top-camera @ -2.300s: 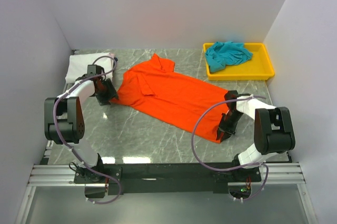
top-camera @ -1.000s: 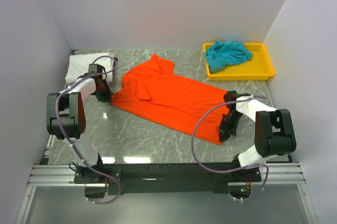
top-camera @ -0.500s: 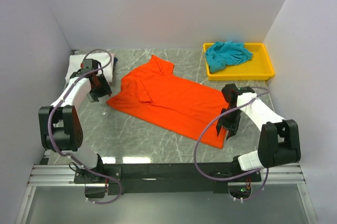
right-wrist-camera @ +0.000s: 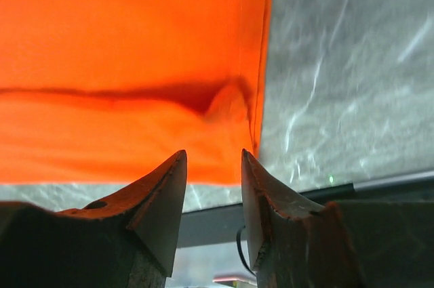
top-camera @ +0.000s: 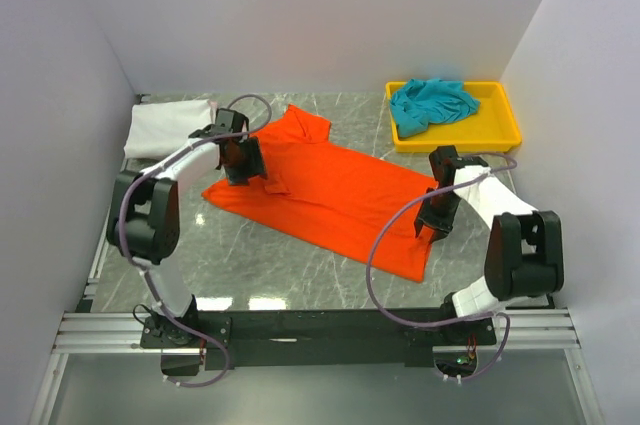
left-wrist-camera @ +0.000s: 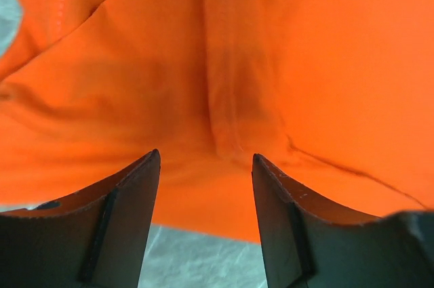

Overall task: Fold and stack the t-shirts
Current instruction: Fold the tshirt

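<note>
The orange-red t-shirt is recorded spread on the table, long axis running far-left to near-right, with the left gripper over its sleeve end and the right gripper over its hem edge, both parted, nothing gripped.

No text, label, brand, number or sign can be read anywhere in the overhead view or in either wrist view
</note>
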You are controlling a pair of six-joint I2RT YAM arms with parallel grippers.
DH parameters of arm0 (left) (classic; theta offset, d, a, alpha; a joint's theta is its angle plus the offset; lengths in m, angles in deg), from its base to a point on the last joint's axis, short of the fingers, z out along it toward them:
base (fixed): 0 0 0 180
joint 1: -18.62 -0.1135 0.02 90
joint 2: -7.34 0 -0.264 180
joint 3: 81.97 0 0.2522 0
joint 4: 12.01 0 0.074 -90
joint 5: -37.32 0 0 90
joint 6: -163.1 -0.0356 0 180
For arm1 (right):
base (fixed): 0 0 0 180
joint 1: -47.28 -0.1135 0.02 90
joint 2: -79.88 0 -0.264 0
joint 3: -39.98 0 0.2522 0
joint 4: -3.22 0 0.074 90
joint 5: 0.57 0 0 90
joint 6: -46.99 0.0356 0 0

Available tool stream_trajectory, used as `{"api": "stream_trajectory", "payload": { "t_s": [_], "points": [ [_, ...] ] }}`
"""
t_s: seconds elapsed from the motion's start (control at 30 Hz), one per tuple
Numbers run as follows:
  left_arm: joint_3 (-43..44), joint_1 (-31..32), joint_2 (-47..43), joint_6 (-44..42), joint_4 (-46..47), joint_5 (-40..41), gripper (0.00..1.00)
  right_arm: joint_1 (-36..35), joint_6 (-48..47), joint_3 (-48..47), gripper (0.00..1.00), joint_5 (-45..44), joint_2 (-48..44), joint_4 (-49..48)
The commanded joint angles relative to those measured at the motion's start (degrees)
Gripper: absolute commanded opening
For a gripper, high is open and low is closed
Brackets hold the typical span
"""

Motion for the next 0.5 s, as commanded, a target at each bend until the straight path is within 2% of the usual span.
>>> {"api": "stream_trajectory", "payload": {
  "t_s": [0.0,0.37,0.43,0.47],
  "points": [
    [2.29,-0.64,3.57,2.2,3.11,-2.9,0.62,1.85,-2.22,0.48,0.45,0.26,3.0,-5.99],
    [1.77,-0.73,7.89,3.69,6.45,-5.89,0.61,3.52,-3.9,-0.04,0.49,0.79,9.77,-10.3],
    [1.32,-0.73,7.71,3.61,6.37,-5.71,0.61,3.52,-4.07,0.39,0.47,1.06,10.3,-10.56],
    [1.24,-0.64,7.62,3.43,6.28,-5.54,0.61,3.52,-4.16,0.57,0.43,1.58,10.31,-10.47]
  ]
}}
